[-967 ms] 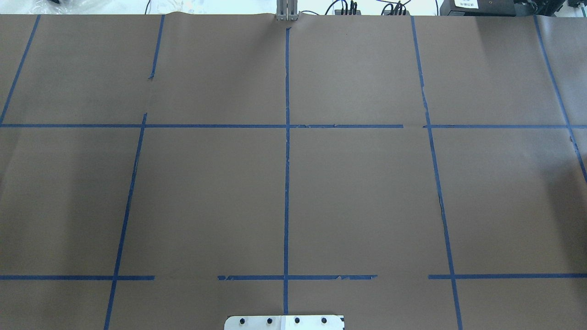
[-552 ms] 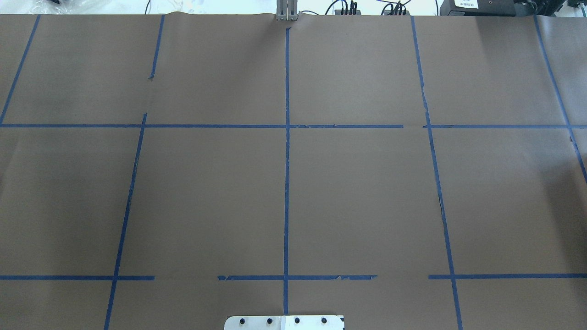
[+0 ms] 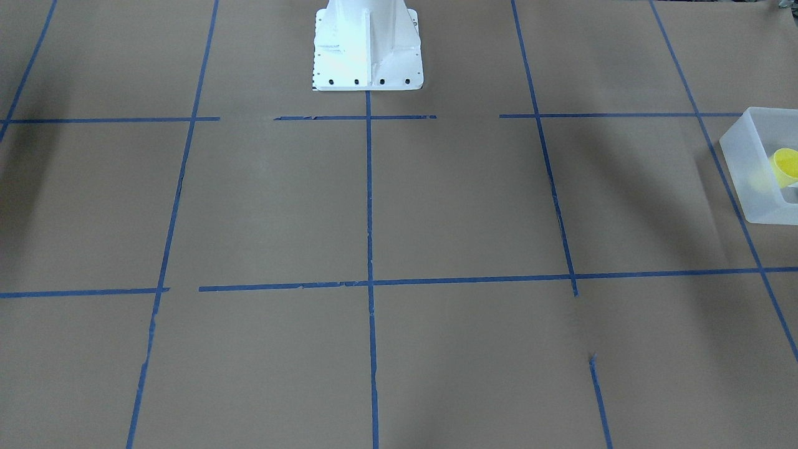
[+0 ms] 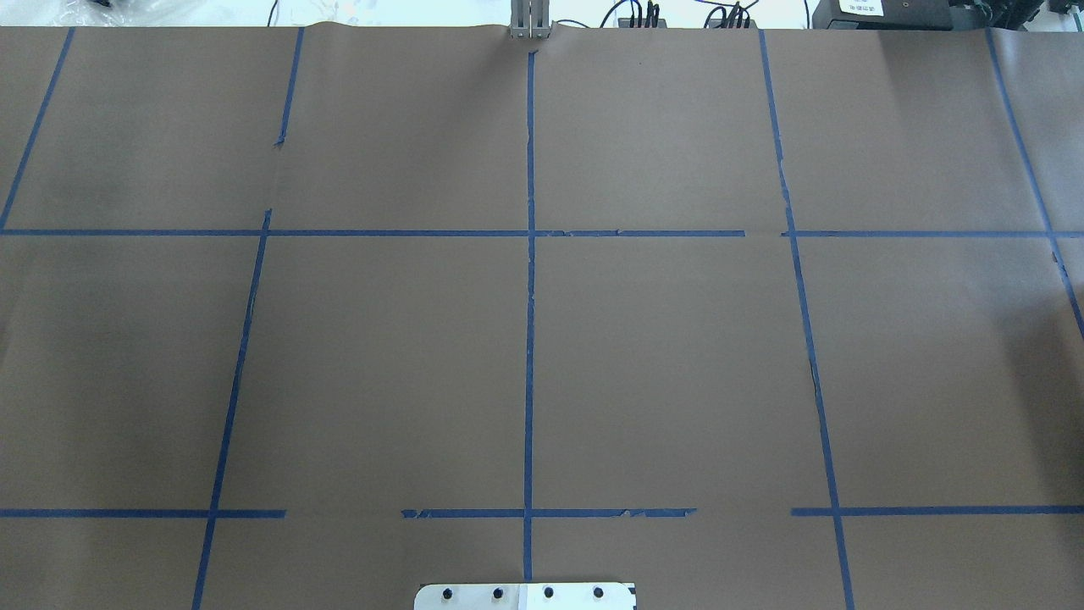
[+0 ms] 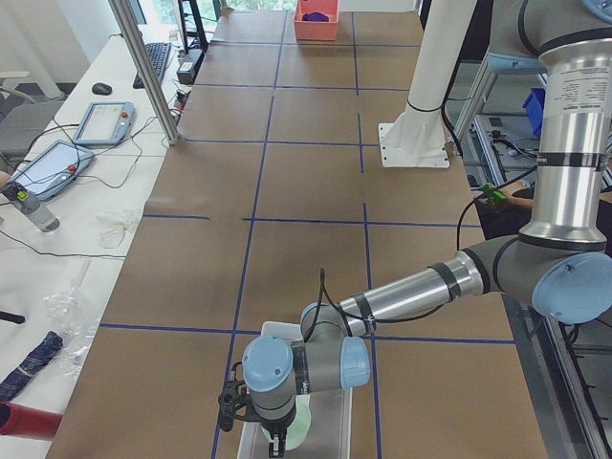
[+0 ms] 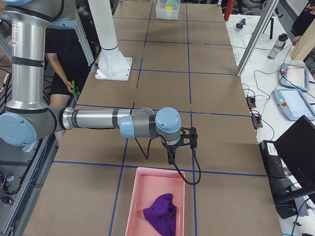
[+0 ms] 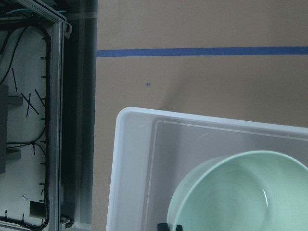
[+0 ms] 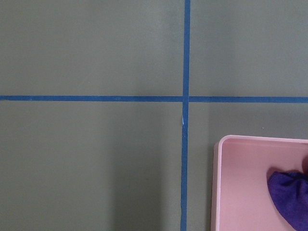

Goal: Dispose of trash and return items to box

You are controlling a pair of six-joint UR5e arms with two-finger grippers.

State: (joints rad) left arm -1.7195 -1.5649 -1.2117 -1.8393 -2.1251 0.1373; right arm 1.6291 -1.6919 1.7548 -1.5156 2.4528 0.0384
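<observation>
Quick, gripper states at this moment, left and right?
Left gripper: nearly closed, cannot tell whether it is starting to open; it hangs by the bowl over the bin.
Right gripper: cannot tell; seen only from the side, near the pink tray.

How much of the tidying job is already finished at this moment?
Done: the yellow cup is in the white bin, and a purple crumpled piece lies in the pink tray. In hand: the green bowl is at the bin under the left gripper; whether it is released I cannot tell. Left: probably letting the bowl go and drawing the arms back; the right gripper hangs beside the tray.
</observation>
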